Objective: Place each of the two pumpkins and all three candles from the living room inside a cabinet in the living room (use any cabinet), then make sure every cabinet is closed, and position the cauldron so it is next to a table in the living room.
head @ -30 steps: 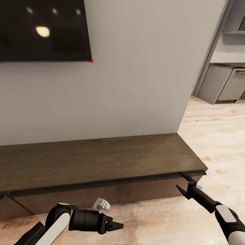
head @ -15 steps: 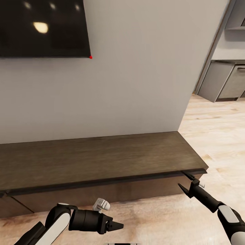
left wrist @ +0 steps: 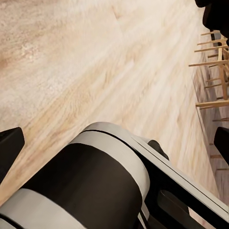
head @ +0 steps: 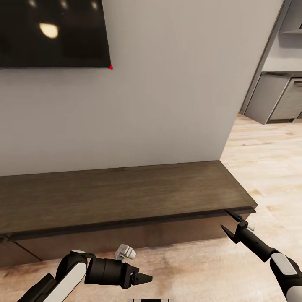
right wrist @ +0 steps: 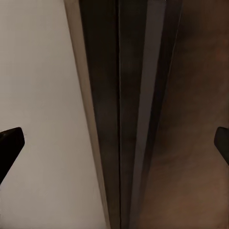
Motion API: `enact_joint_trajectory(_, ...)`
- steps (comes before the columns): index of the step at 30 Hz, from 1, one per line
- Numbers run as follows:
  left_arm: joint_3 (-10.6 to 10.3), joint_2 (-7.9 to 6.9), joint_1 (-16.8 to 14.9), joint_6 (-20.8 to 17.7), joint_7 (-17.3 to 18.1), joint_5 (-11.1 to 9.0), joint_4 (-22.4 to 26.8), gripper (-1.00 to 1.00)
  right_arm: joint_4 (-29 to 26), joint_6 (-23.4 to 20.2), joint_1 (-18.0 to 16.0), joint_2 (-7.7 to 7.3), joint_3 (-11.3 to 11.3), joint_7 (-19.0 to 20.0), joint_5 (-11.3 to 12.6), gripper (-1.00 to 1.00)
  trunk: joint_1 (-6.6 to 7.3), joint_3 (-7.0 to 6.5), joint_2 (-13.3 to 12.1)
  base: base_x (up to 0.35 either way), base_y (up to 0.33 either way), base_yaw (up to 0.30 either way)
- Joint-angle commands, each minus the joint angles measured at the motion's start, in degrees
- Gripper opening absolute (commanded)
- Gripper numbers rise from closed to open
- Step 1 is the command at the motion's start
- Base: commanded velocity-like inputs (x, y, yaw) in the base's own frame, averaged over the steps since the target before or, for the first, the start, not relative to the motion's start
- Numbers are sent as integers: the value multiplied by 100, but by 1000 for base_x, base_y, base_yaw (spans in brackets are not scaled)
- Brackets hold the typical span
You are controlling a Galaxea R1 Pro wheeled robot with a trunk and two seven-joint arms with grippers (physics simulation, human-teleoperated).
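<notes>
The cabinet (head: pixel 126 197) is a long, low, dark brown unit against the grey wall, and its drawer fronts look shut. My right gripper (head: pixel 227 221) is open at the cabinet's right front corner, one finger up by the top's edge and the other lower in front of the drawer front. In the right wrist view the cabinet's edge (right wrist: pixel 138 114) runs between the spread fingertips (right wrist: pixel 10 143). My left gripper (head: pixel 144 277) hangs low over the floor in front of the cabinet, open with nothing in it. The pumpkins, candles and cauldron are out of view.
A black TV screen (head: pixel 50 33) hangs on the wall above the cabinet. Grey kitchen cupboards (head: pixel 277 100) stand past the wall's corner at the right. Pale wood floor (head: pixel 260 167) extends right of the cabinet. Wooden chairs (left wrist: pixel 210 71) appear in the left wrist view.
The whole head view has shifted slightly, so the camera moved. My right gripper has crept a little to the right at the cabinet's corner. The left arm has held still.
</notes>
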State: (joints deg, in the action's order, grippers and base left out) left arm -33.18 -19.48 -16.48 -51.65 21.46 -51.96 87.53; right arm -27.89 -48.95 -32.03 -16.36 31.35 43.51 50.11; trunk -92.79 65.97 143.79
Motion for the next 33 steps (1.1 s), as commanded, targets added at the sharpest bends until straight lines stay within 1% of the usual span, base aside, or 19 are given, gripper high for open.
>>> enact_joint_trajectory(1, -4, -3, -5, -11, 19, 10, 1, 100, 3, -27, -5, 1, 22, 16, -12, 100, 1, 5, 2, 0, 0, 0)
enact_joint_trajectory(6, -4, -3, -5, -11, 24, 10, 1, 100, 3, -27, -5, 1, 24, 17, 4, 100, 1, 5, 2, 14, 0, 0)
enact_joint_trajectory(11, -4, -3, -5, -11, 24, 8, 1, 100, 3, -27, -5, 1, 21, 17, 7, 100, 1, 5, 2, 168, 0, 0)
enact_joint_trajectory(19, -4, -3, -5, -11, 25, 10, 1, 100, 3, -27, -5, 1, 21, 23, 8, 100, 1, 5, 2, 81, 0, 0)
enact_joint_trajectory(28, -4, -3, -5, -11, 16, 10, 1, 100, 3, -27, -5, 1, 25, 25, 8, 100, 1, 5, 2, 18, 0, 0)
enact_joint_trajectory(29, -4, -3, -5, -11, 16, 10, 1, 100, 3, -27, -5, 1, 24, 26, 8, 100, -1, 27, 3, 3, 0, 0)
enact_joint_trajectory(33, -4, -3, -5, -11, 16, 10, 1, 100, 3, -26, -5, -2, 28, 46, 6, 100, -1, 27, 3, 1, 0, 0)
